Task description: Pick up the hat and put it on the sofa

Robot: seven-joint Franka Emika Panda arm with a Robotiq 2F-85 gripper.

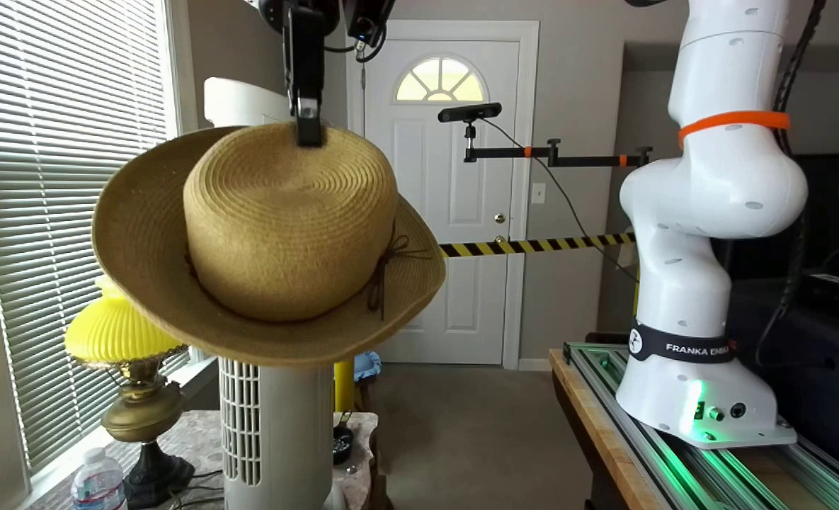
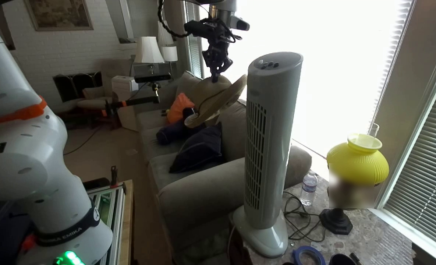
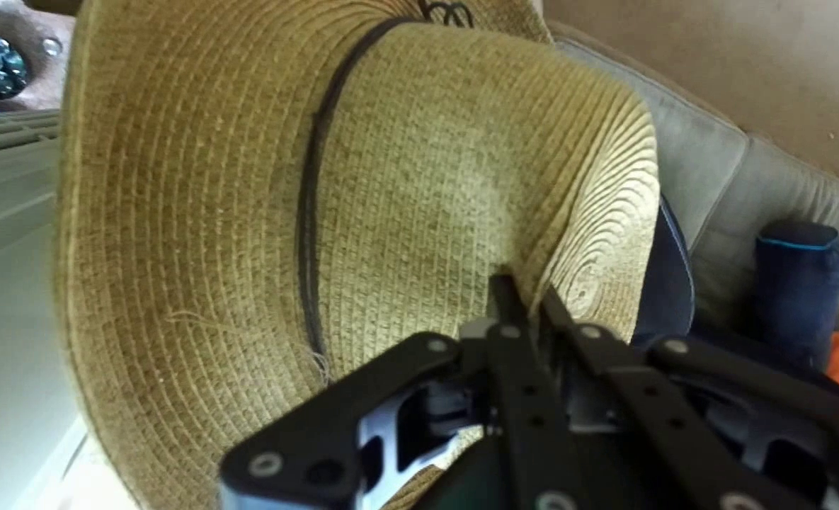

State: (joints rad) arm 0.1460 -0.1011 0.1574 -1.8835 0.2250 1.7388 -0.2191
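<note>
In an exterior view the desk (image 2: 381, 233) stands in front of the sofa (image 2: 199, 184); on the desk, the fan (image 2: 271, 140) is left, the lamp (image 2: 357, 165) right, and the bottle (image 2: 308, 188) farther back, near the sofa's arm; cushions (image 2: 200, 149) lie on the sofa; the hat (image 2: 218, 105), its crown pinched between the jaws, hangs beyond the fan, the sofa showing past it in the wrist view; in an exterior view the door (image 1: 447, 198) stands behind, between the hat and the robot arm (image 1: 716, 198) at the right.

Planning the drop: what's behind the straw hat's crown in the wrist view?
A gray sofa and navy pillow show past its edge; the straw hat hides part of that pillow.
</note>
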